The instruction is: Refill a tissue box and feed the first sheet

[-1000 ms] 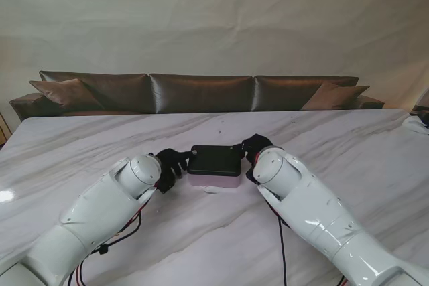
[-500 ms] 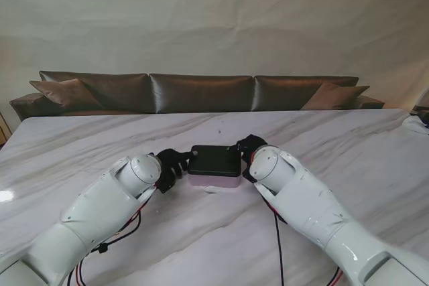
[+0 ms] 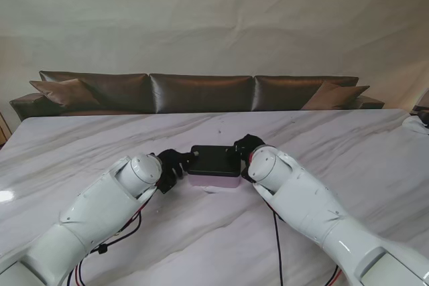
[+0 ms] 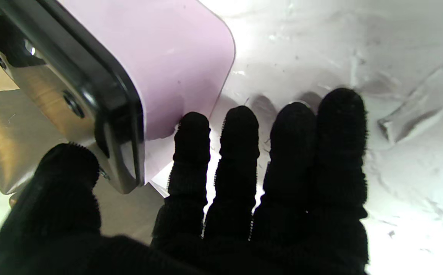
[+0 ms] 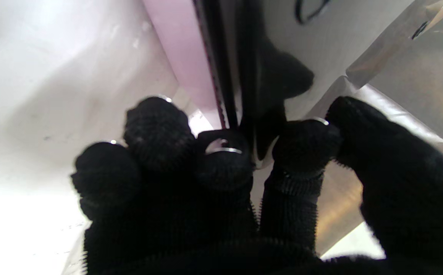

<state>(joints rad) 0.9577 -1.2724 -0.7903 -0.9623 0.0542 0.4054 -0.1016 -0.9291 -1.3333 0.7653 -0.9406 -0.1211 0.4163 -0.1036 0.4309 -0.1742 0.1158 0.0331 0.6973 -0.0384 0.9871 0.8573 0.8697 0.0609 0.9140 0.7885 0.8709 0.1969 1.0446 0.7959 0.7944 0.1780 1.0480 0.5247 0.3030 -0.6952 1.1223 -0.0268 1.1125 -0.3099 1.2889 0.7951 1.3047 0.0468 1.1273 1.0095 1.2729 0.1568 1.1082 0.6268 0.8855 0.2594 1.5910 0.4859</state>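
Observation:
The tissue box (image 3: 214,167) stands mid-table, a pink body under a black lid (image 3: 214,159). My left hand (image 3: 173,163) is at its left end; in the left wrist view the thumb (image 4: 67,179) lies on the lid's corner (image 4: 107,114) and only the nearest straight finger is at the pink wall (image 4: 160,57). My right hand (image 3: 247,147) is at the box's right end. In the right wrist view its curled fingers (image 5: 221,156) and thumb (image 5: 378,145) close around the lid's black rim (image 5: 225,76) beside the pink wall (image 5: 175,49). No tissue sheet shows on top.
A white sheet edge (image 3: 214,189) pokes out under the side of the box nearer to me. Cables (image 3: 278,246) hang under both forearms. A small object (image 3: 417,122) lies at the table's far right edge. A brown sofa (image 3: 201,92) stands behind the marble table (image 3: 100,138).
My right arm has swung a little to the left, bringing its hand closer onto the box's right end. The left hand and the box have hardly moved.

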